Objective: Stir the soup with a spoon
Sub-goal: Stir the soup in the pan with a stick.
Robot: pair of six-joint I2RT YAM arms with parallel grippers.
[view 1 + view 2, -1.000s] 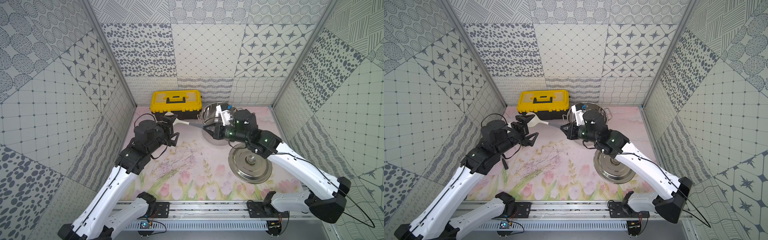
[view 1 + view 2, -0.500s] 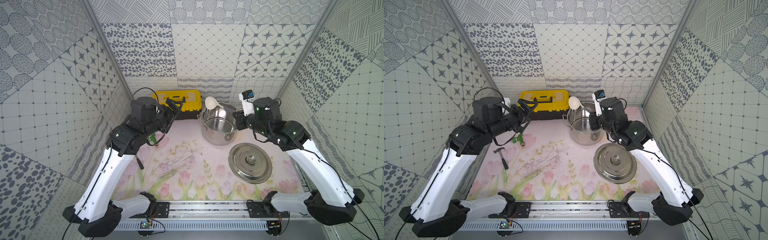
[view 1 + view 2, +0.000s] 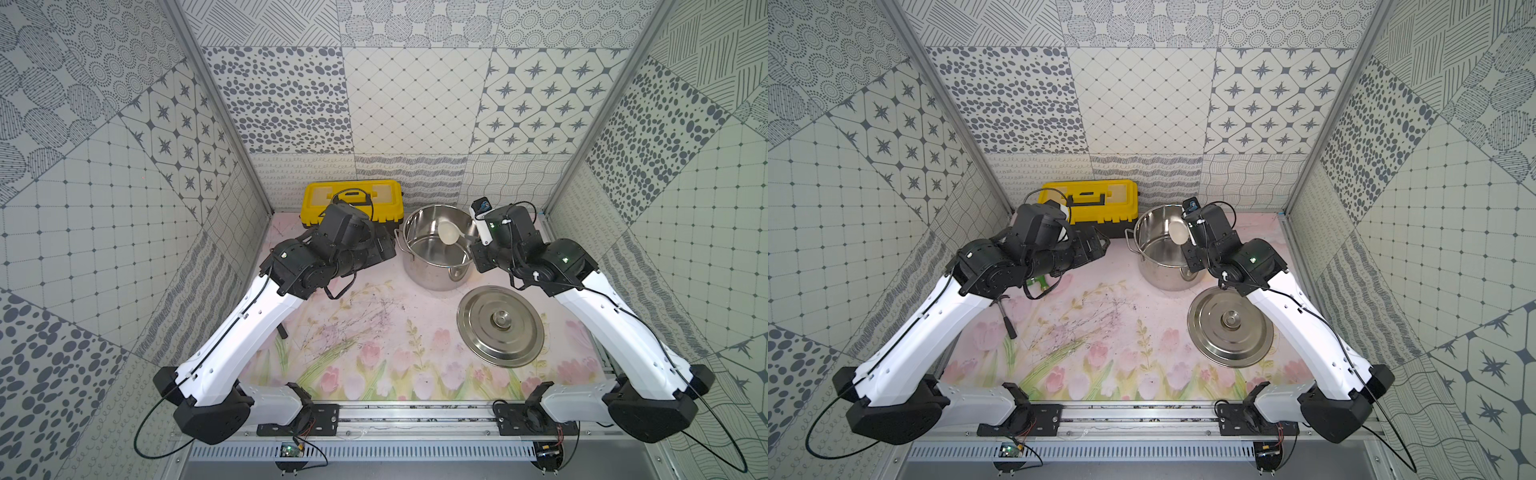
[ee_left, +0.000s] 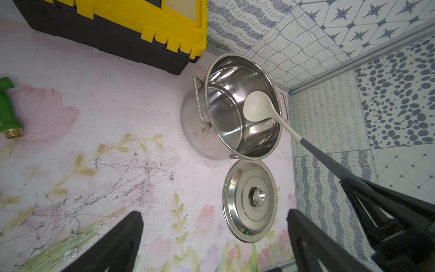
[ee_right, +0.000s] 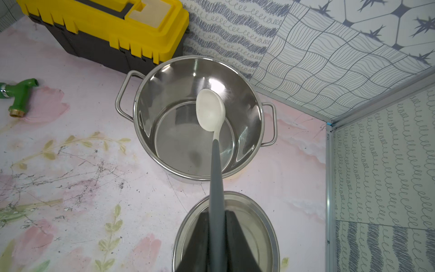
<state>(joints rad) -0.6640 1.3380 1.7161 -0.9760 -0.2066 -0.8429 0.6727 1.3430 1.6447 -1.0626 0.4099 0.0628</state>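
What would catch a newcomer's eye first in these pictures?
The shiny steel pot near the back wall, with the cream-white spoon held over its open top by the right gripper. Then the round lid lying flat in front of it, and the yellow toolbox beside it at the back.

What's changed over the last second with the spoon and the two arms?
The right claw, shut on the spoon throughout, carried it from the left of the pot up to its right side; the white bowl now hangs over the open pot. The left claw, open and empty, rose, then came down by the toolbox. Pot, lid and toolbox stayed put.
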